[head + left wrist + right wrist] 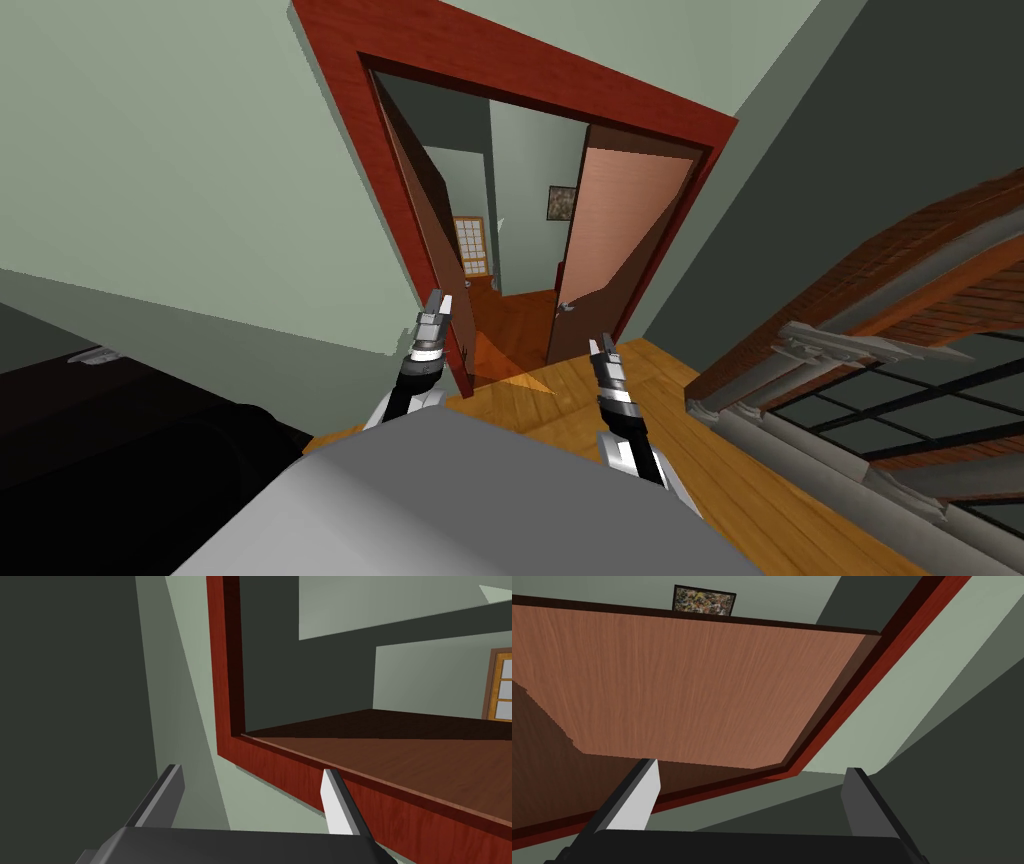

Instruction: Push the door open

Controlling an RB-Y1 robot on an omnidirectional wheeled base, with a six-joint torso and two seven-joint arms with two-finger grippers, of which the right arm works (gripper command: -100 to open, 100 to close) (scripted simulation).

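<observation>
The door was a double one, set in a wide red-brown frame (520,72) in the pale green wall (180,150) straight in front of us. Both leaves stood open, turned away from us into the room behind. The right leaf (628,225) was plain smooth wood with a fine grain. Its upper part was light brown and its lower part was in a darker shadow. It carried a small grey handle (565,307) near its free edge. The left leaf (425,215) looked darker, brown and in part almost brown-black, and also had a small handle (467,284). Between the two leaves we saw a reddish floor, a framed picture (561,203) on the far wall and a small orange-framed window (470,247).

Our left claw (437,302) was raised near the left post of the frame, close to the foot of the left leaf. Its two fingers were spread with nothing between them. Our right claw (601,343) was raised in front of the lower part of the right leaf, below its handle. Its fingers were also spread and held nothing. We could not tell whether either claw touched the wood.

Under us lay a light wooden floor (570,400), and a brick structure (900,265) stood on our right.
</observation>
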